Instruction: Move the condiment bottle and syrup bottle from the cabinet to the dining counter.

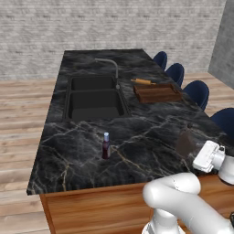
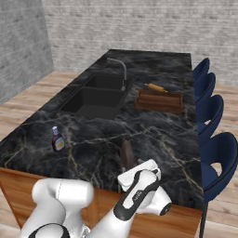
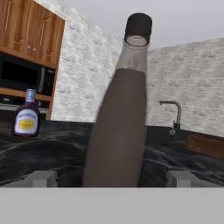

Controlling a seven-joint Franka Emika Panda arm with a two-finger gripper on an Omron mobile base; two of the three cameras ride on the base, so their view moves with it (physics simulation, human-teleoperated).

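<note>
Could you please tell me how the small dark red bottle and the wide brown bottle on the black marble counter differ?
The slender dark red bottle with a pale cap is much smaller than the wide translucent brown bottle with a dark cap. The red one carries a yellow label; the brown one is plain. The brown one stands between the open tool's fingers. Both stand upright on the black marble counter.

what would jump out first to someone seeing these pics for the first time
The tall brown syrup bottle stands upright on the black marble counter, right between the open gripper fingers at the near edge. Off to its left stands the small red condiment bottle with its pale cap, alone on the marble. Behind them lie the double sink with its grey faucet, and a wooden tray by the blue stools.
</note>
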